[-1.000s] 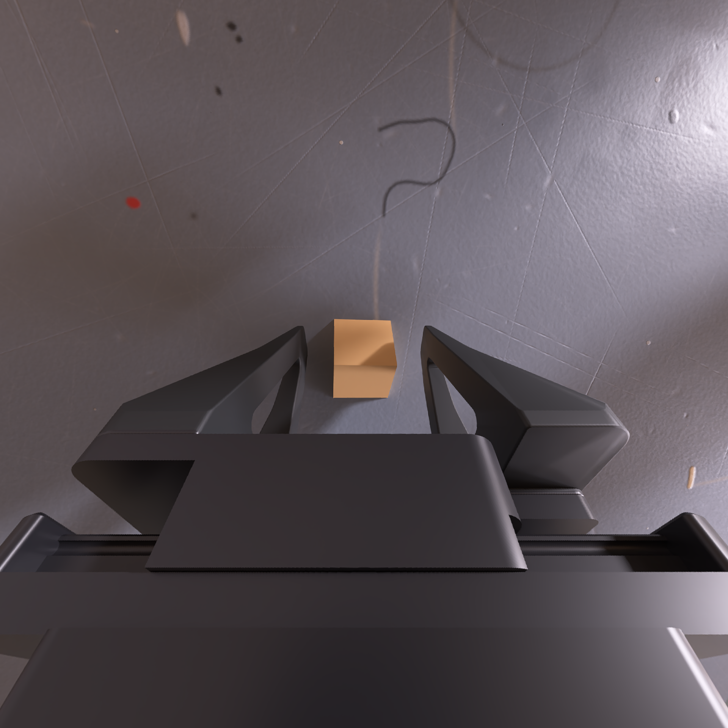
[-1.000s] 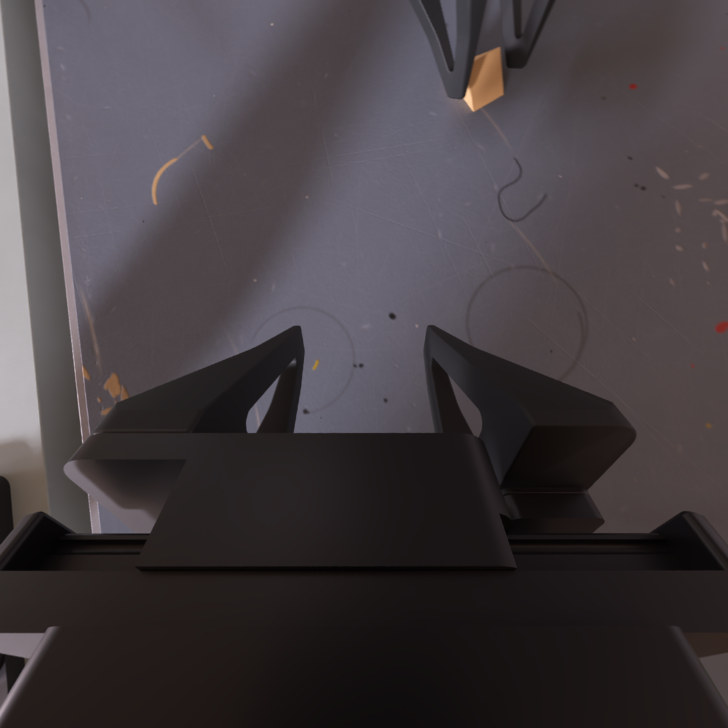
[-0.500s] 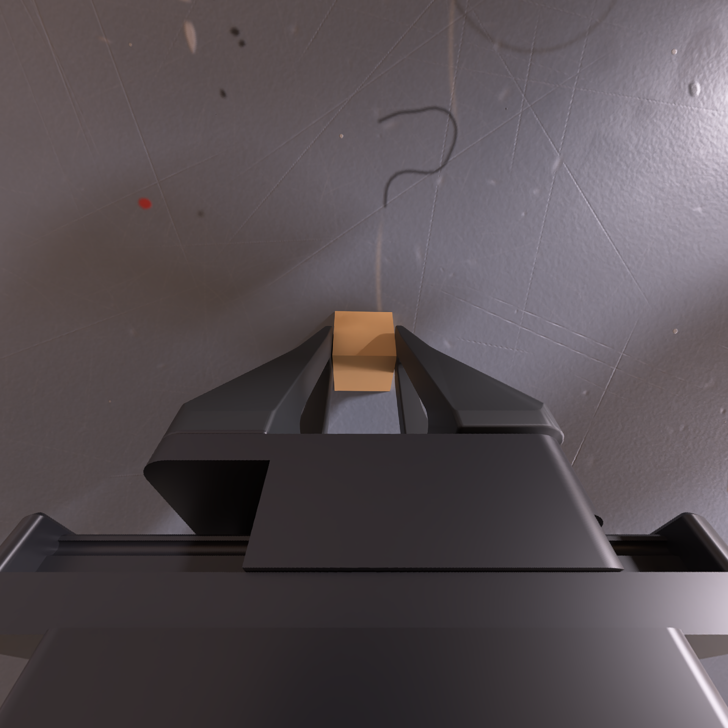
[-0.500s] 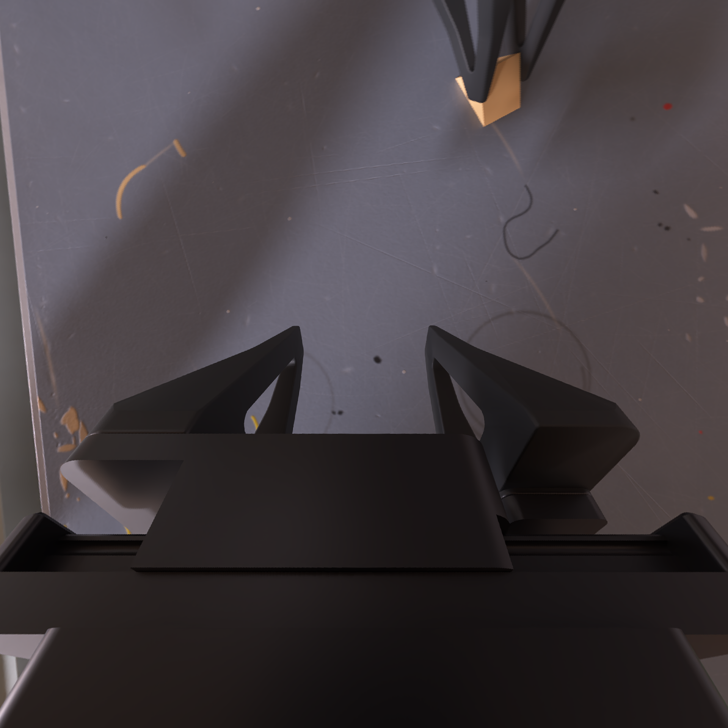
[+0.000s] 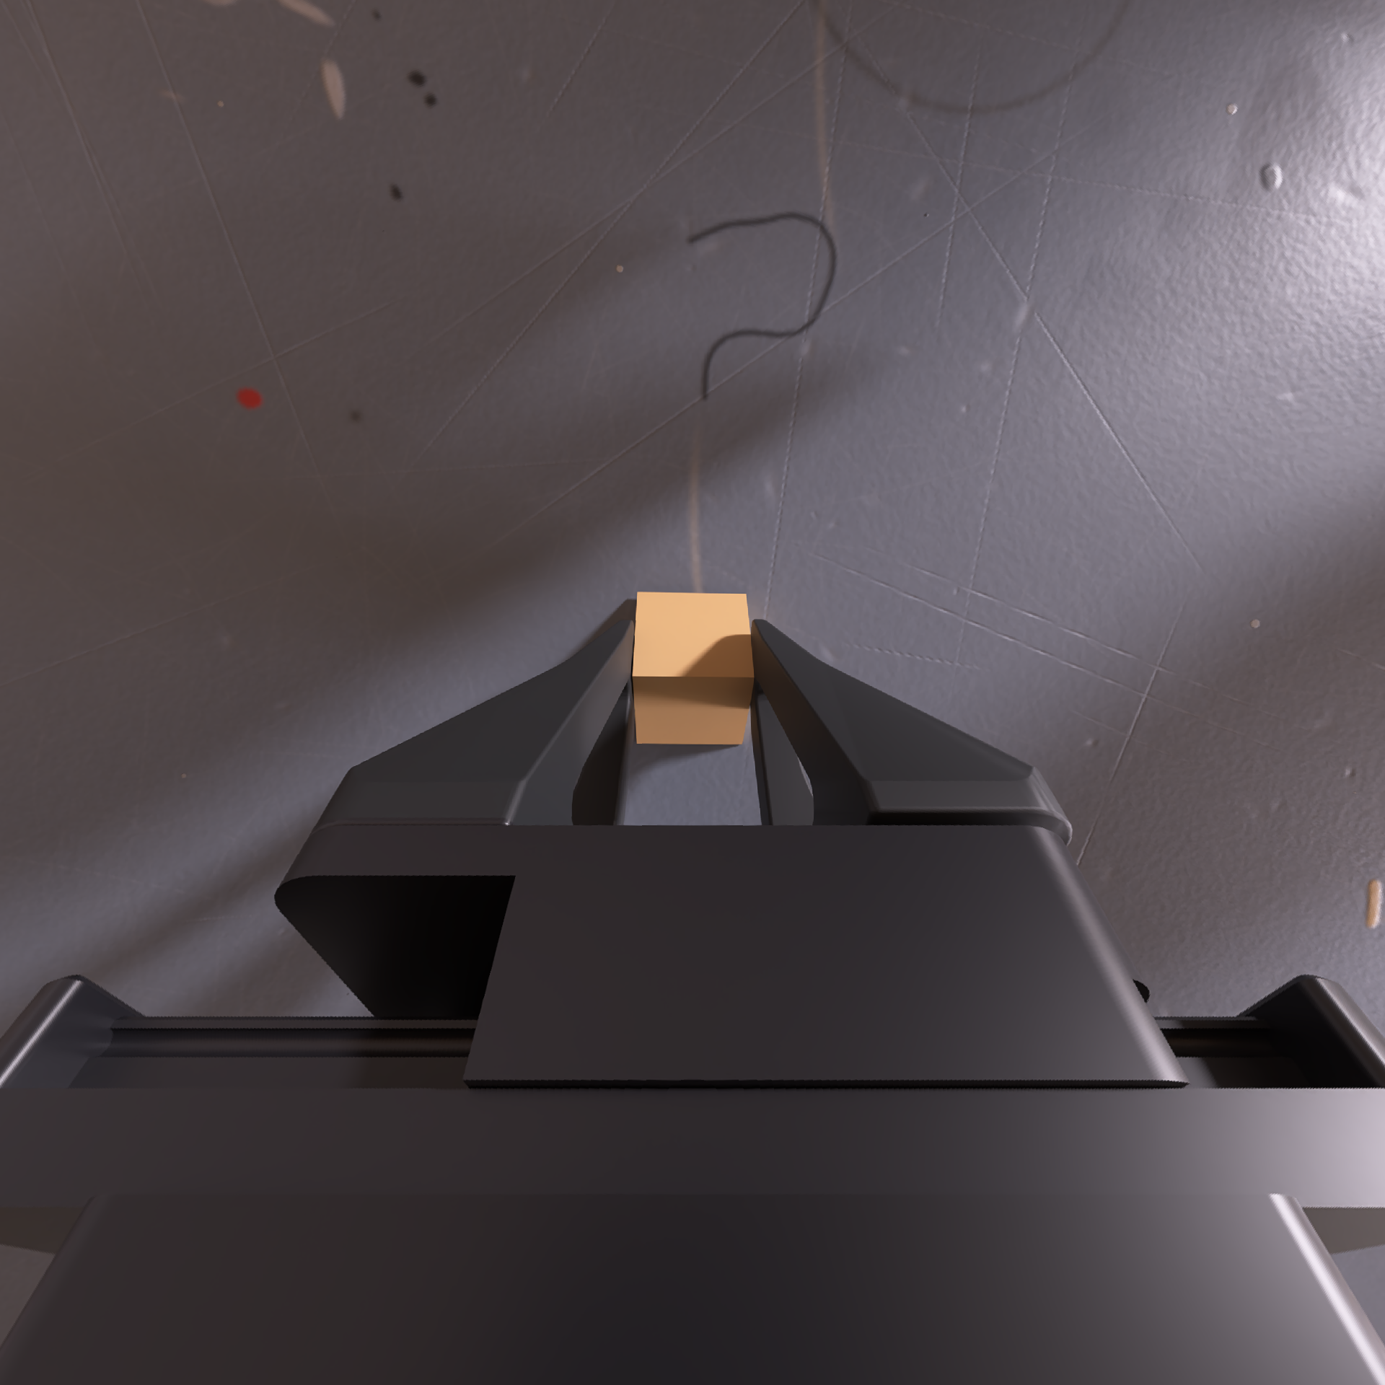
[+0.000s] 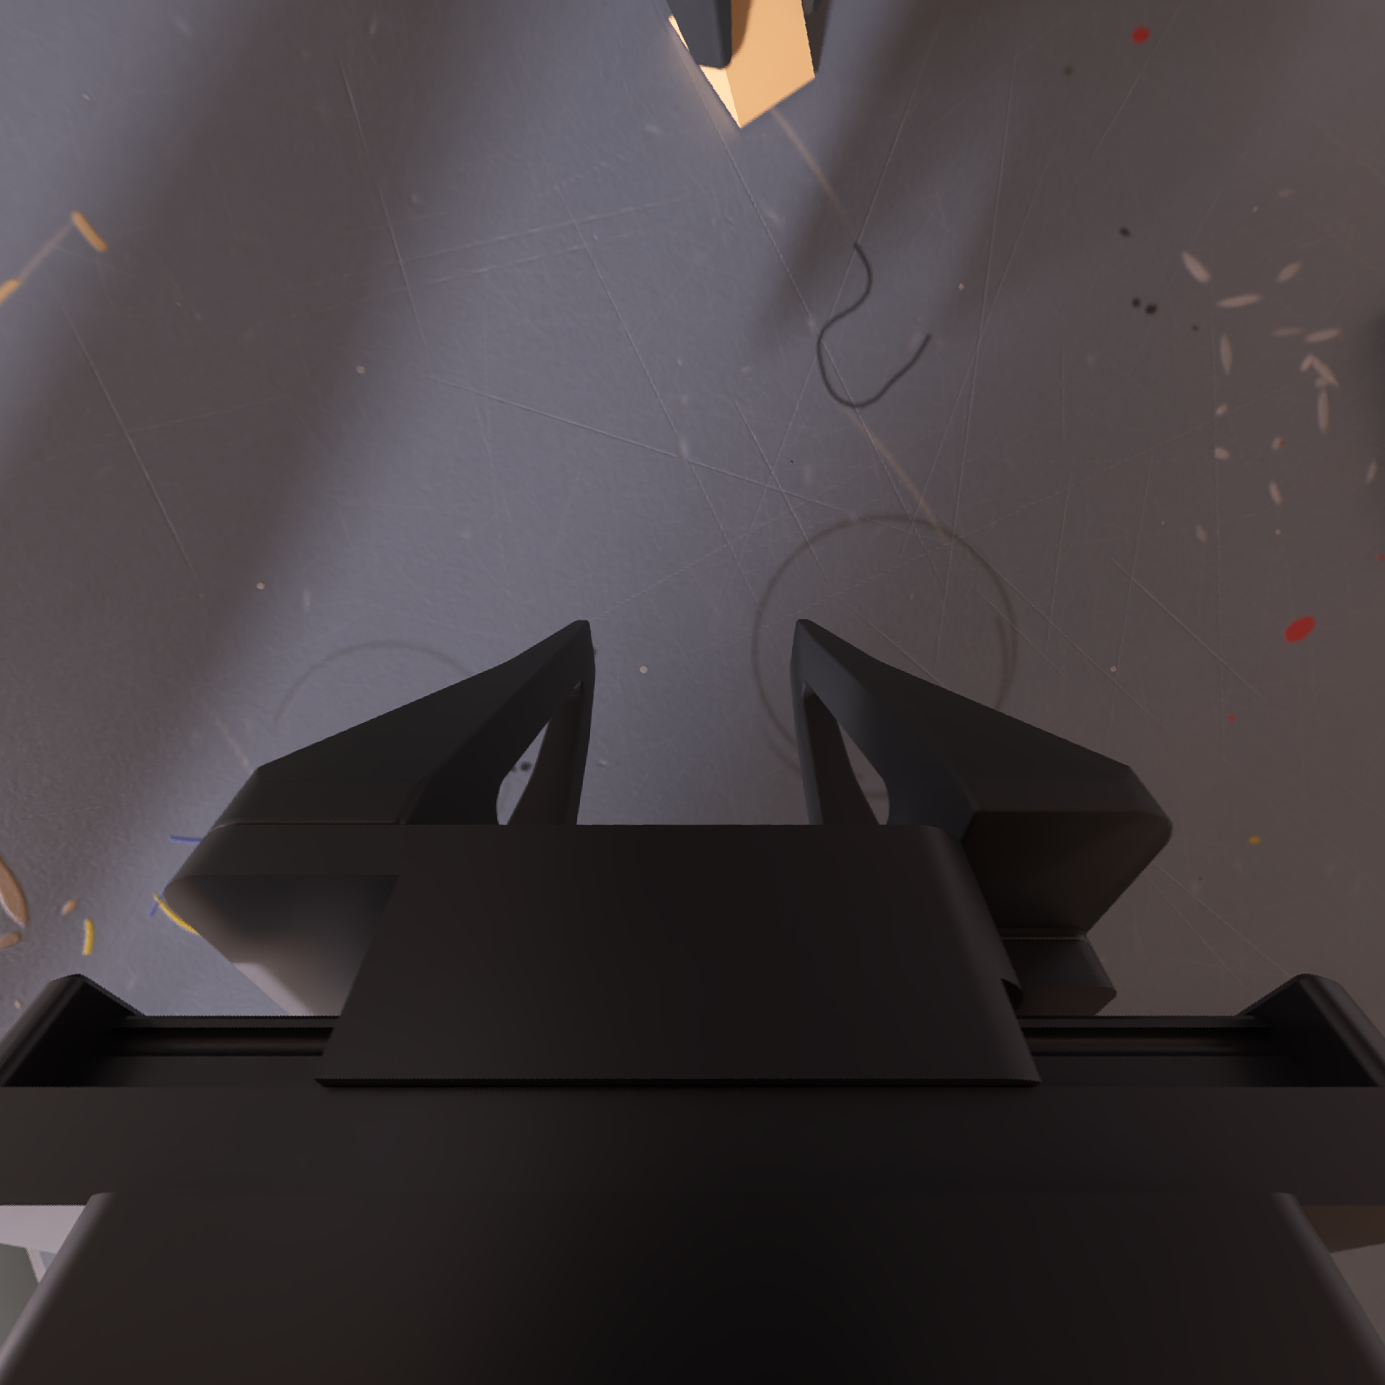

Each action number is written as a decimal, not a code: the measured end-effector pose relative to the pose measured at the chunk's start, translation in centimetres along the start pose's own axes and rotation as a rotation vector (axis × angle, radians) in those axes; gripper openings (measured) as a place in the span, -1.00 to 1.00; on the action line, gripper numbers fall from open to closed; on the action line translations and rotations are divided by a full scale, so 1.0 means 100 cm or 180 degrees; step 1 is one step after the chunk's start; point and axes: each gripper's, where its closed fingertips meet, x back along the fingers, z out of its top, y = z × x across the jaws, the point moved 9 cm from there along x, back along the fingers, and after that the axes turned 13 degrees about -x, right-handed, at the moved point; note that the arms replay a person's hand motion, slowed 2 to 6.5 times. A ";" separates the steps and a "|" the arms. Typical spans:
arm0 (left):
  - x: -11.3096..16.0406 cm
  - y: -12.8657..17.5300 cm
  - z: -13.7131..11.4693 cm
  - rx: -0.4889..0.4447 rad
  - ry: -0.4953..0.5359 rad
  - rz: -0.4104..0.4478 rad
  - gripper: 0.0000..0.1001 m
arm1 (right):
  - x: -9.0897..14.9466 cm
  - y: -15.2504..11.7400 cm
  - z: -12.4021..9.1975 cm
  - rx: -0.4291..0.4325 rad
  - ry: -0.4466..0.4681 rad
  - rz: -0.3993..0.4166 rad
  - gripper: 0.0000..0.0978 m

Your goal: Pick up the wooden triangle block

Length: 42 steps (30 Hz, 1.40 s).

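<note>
The tan wooden triangle block [image 5: 691,667] sits between the two black fingers of my left gripper [image 5: 691,637], which is shut on it, both fingers pressed against its sides. The grey tabletop lies below it. In the right wrist view the same block [image 6: 764,75] shows at the top edge, held between the tips of the left gripper [image 6: 757,37]. My right gripper [image 6: 693,637] is open and empty over the bare tabletop, well short of the block.
The grey table surface [image 5: 1049,450] is scratched and speckled, with a thin dark squiggle [image 5: 772,300] beyond the block and a red dot [image 5: 249,397] to the left. Faint ring marks [image 6: 884,644] and pale flecks [image 6: 1274,337] show near the right gripper.
My left gripper closed from open onto the block's sides. The table marks have shifted in the left wrist view since then. The right gripper has moved over the table, bringing the block nearer in its view.
</note>
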 end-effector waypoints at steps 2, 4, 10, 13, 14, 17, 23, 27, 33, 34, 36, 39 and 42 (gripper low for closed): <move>0.000 0.001 0.000 0.0012 0.0025 -0.0023 -0.49 | -0.004 0.002 0.000 -0.0004 -0.0082 -0.0016 -0.16; 0.001 0.001 -0.001 0.0031 0.0054 -0.0041 -0.49 | -0.009 0.003 0.000 -0.0008 -0.0178 -0.0043 -0.22; 0.005 0.001 -0.004 0.0117 0.0187 -0.0092 -0.49 | -0.020 0.005 -0.002 0.0012 -0.0435 -0.0135 -0.46; 0.008 0.000 -0.004 0.0151 0.0240 -0.0113 -0.49 | -0.022 0.005 -0.002 -0.0007 -0.0478 -0.0145 -0.49; 0.008 0.000 -0.005 0.0158 0.0251 -0.0119 -0.49 | -0.022 0.005 -0.002 -0.0024 -0.0488 -0.0145 -0.51; 0.010 0.000 -0.005 0.0169 0.0283 -0.0137 -0.49 | -0.021 0.006 0.000 -0.0080 -0.0509 -0.0145 -0.54; 0.012 -0.001 -0.005 0.0213 0.0355 -0.0193 -0.49 | -0.019 0.006 0.001 -0.0138 -0.0519 -0.0160 -0.62; 0.013 -0.001 -0.007 0.0232 0.0363 -0.0197 -0.49 | -0.014 0.005 0.004 -0.0148 -0.0478 -0.0184 -0.67; 0.014 -0.001 -0.007 0.0234 0.0359 -0.0193 -0.49 | -0.001 0.007 0.006 -0.0300 -0.0357 -0.0264 -0.73; 0.014 -0.001 -0.008 0.0234 0.0355 -0.0189 -0.49 | 0.001 0.008 0.006 -0.0349 -0.0335 -0.0286 -0.73; 0.014 -0.001 -0.008 0.0234 0.0341 -0.0177 -0.49 | 0.005 0.011 0.005 -0.0460 -0.0292 -0.0341 -0.73; 0.014 -0.001 -0.009 0.0232 0.0313 -0.0167 -0.49 | 0.010 0.015 0.003 -0.0646 -0.0234 -0.0435 -0.73; 0.013 -0.001 -0.009 0.0229 0.0292 -0.0166 -0.49 | 0.014 0.018 -0.002 -0.0819 -0.0211 -0.0522 -0.73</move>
